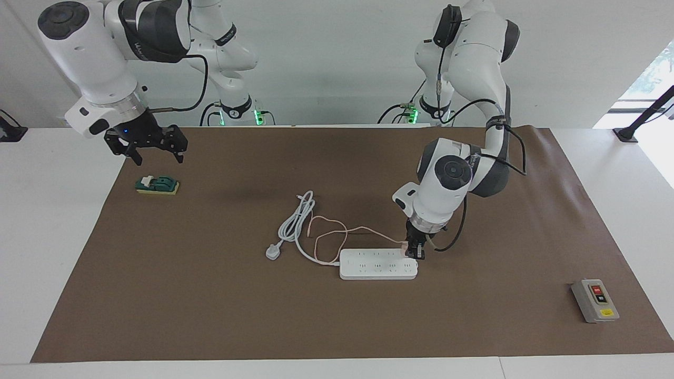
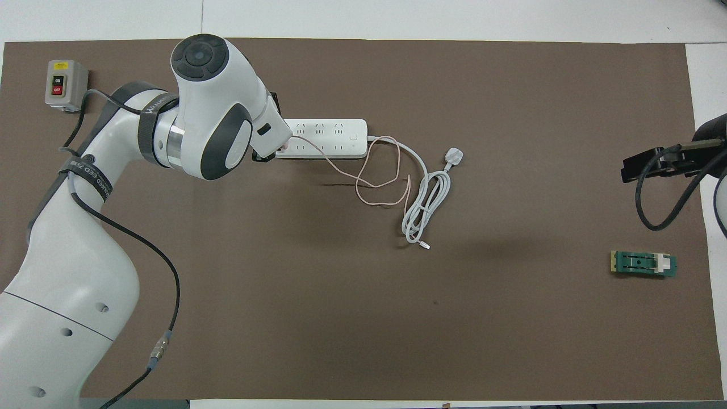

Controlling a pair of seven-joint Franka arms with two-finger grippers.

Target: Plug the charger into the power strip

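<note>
The white power strip (image 1: 376,265) lies flat in the middle of the brown mat; it also shows in the overhead view (image 2: 335,139). My left gripper (image 1: 416,252) is down on the strip's end toward the left arm's side, shut beside the small pale-pink charger (image 1: 404,245). The charger sits on the strip's row of outlets nearer the robots (image 2: 282,149). Its thin pink cable (image 1: 326,231) loops over the mat nearer the robots. In the overhead view the left arm's wrist hides the fingers. My right gripper (image 1: 150,152) waits open in the air above the mat's edge.
The strip's thick white cord is coiled beside it (image 1: 295,223), ending in a rounded white plug (image 1: 273,252). A grey box with red and black buttons (image 1: 595,300) stands at the left arm's end. A green and yellow block (image 1: 157,185) lies below the right gripper.
</note>
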